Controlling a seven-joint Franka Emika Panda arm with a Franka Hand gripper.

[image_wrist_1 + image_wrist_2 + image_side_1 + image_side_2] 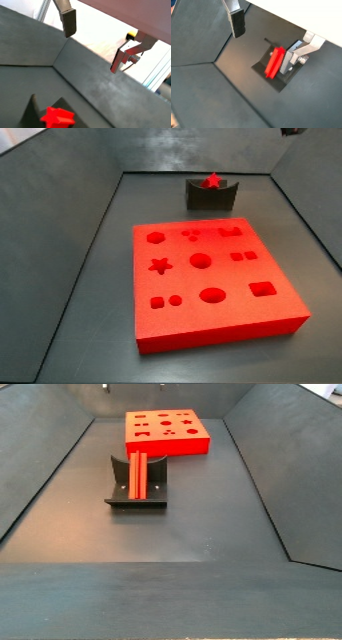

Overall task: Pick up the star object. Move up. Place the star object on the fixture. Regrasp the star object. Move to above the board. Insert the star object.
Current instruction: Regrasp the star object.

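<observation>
The red star object [211, 180] lies lengthwise on the dark fixture [210, 198], behind the red board [207, 278]. It also shows in a side view [136, 477] and in both wrist views [57, 116] [274, 63]. My gripper [261, 54] is open and empty, well above the fixture and apart from the star. One finger [69, 24] and the opposite finger [120, 60] have nothing between them. The board has a star-shaped hole [160, 265] among several other holes. Neither side view shows the gripper clearly.
Dark sloping walls [67, 218] enclose the grey floor [174, 534] on all sides. The board [166, 432] lies just beyond the fixture [138, 492] in a side view.
</observation>
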